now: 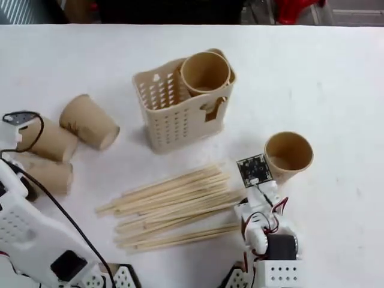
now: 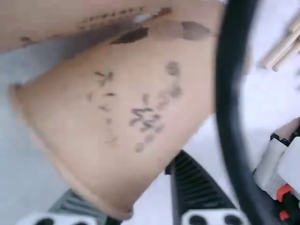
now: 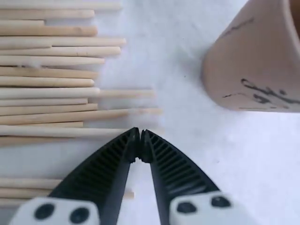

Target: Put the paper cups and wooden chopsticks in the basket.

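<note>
— Count pls: what's on the surface (image 1: 336,90)?
— Five paper cups (image 1: 90,122). One stands mouth-up inside the basket (image 1: 174,123), at its far right end. An upright cup (image 1: 288,155) sits on the surface right of the basket, just beside the wrist of my right arm (image 1: 267,231). Other three lie on their sides, bunched at the left, well apart from the basket.
— And the sticks?
— One loose pile of wooden chopsticks (image 1: 174,207), fanned out on the near side of the basket, btw the right arm and my left arm (image 1: 24,231). Too overlapped for an exact no.; more than ten for sure.
— Baskets?
— One. Cream, slotted walls, upright mid-surface.
— Tool status, both sides?
— Right tool (image 3: 139,136): tips pressed together, nothing btw them, low over bare surface just off the chopstick ends, w/ the upright cup near on the other side. Left tool (image 2: 126,183): fingers (image 2: 197,192) apart. One lying cup (image 2: 108,126) is right up against it, rim end down btw the fingers. Can't tell if either finger touches it.
— Anything in the way?
— Black cable (image 2: 229,93) arcs across in front of the left wrist cam and cuts off part of that cup. In the high view it loops over the left arm beside the lying cups. A second lying cup sits just behind the first. In the basket, the cup inside takes up one end.
</note>
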You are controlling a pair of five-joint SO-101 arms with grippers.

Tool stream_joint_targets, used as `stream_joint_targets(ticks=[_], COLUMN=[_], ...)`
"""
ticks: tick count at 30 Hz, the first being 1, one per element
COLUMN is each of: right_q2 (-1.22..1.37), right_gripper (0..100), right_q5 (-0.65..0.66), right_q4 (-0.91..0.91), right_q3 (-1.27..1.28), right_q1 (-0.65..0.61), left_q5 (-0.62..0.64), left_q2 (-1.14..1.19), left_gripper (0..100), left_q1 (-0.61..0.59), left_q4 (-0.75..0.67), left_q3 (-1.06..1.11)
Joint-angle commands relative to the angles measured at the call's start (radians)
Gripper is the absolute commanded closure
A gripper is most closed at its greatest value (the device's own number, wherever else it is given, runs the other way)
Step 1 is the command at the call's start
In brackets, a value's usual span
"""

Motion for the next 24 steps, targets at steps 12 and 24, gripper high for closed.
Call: stream_joint_targets(ticks=[12, 24], right_q2=[-0.005, -0.005], right_gripper=[98.0, 98.0], right_q5=[0.005, 0.005], right_q4=[0.005, 0.005], right_q3=[0.008, 0.008], right_q1=[0.008, 0.008], left_q5=[-0.049, 0.222], left_q2=[-0.533, -1.159], left_gripper=[98, 98], left_q1=[0.012, 0.236], left_q4=[0.009, 0.011], left_q3=[0.140, 0.112])
